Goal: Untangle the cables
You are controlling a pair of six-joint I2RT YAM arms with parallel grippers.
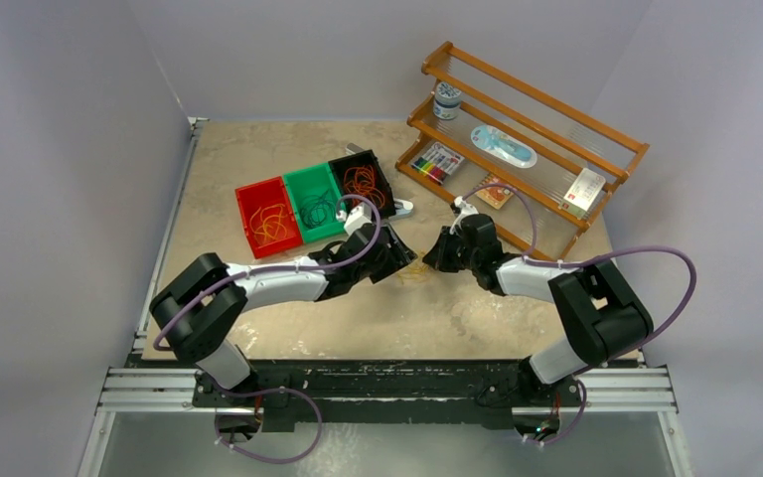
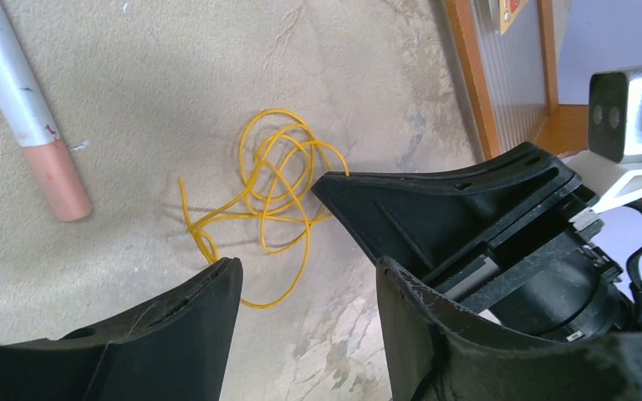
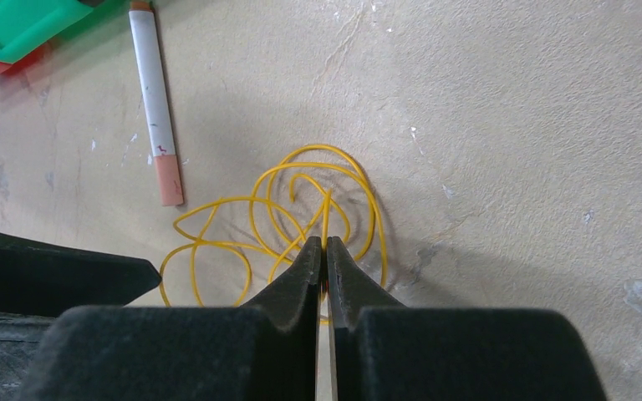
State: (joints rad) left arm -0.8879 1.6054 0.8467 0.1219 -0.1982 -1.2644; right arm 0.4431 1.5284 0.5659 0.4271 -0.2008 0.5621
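A: Black right gripper (image 3: 324,244), jaws pressed together on one strand of yellow wire (image 3: 328,209), arm reaching low.
B: Wire's lie?
A: Flat on the table (image 3: 510,125), loosely tangled in loops in right wrist view.
B: Left gripper (image 2: 308,266)?
A: Spread wide, holding nothing, angled low beside the loops.
B: Pinched end?
A: Hidden between the jaws.

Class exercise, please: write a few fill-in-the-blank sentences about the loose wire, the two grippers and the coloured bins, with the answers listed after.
1. The loose wire lying on the table is coloured ___.
2. The right gripper is shut on one strand of it, while the left gripper has its jaws ___.
3. The green bin stands ___ the red bin and the black bin.
Missing words: yellow; open; between.
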